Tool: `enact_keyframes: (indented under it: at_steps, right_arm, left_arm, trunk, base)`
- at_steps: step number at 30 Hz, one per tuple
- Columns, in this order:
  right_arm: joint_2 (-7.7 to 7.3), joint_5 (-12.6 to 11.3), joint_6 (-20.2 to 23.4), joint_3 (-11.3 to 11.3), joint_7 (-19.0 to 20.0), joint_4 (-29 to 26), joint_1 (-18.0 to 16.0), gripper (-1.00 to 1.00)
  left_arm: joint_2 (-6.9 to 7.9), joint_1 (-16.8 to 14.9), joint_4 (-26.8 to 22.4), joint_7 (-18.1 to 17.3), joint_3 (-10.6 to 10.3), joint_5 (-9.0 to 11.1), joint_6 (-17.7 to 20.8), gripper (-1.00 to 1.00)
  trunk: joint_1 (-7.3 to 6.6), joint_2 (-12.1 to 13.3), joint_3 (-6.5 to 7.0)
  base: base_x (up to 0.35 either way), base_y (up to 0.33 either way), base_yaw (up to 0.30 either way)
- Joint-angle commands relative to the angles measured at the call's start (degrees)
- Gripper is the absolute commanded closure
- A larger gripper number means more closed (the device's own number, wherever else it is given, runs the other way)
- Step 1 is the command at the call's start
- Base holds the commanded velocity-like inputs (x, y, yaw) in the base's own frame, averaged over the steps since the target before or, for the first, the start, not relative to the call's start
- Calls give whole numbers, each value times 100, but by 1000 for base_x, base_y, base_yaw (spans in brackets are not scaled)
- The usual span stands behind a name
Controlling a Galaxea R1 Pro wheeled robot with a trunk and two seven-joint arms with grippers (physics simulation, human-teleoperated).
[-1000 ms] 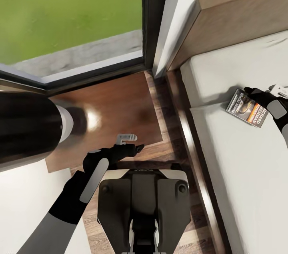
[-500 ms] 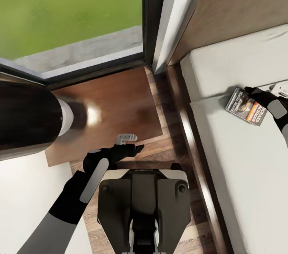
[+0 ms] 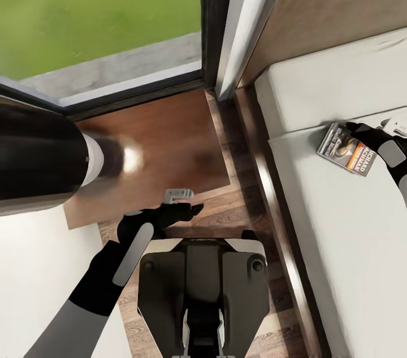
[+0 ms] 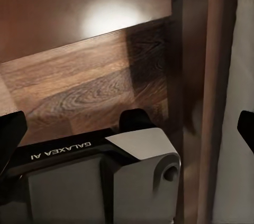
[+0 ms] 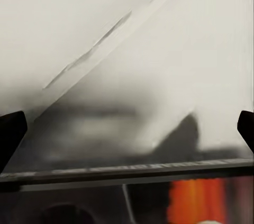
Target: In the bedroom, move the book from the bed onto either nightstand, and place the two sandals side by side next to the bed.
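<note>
Book's edge (image 5: 132,173) close up, orange band, pale bed (image 5: 174,49) behind, dark fingertips (image 5: 10,128) spread wide.

A tall dark-framed window (image 3: 210,13) looked out on green grass. White wall (image 3: 240,13) met a brown wood-plank floor (image 3: 237,200). A bright glare (image 3: 131,159) lay on a reddish-brown wooden surface (image 3: 164,143) below the window.

Black-and-grey arms (image 3: 116,273), white-and-black base (image 3: 203,296) lettered "GALAXEA AI", black fingers (image 3: 195,209).
</note>
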Motion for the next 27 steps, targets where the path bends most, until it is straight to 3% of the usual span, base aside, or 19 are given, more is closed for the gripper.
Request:
enact_keyframes:
  at_steps: [1,27]
  right_arm:
    - [-1,10,54,47,9,488,2,-100]
    - [-1,11,54,47,9,479,2,-100]
  left_arm:
    - [-1,-2,-5,47,-2,57,22,-100]
    - [-1,-3,-5,47,-2,57,20,-100]
  trunk:
    - [4,-7,-6]
    - [4,-7,-6]
  base:
    - [-150,0,0]
    - [-142,0,0]
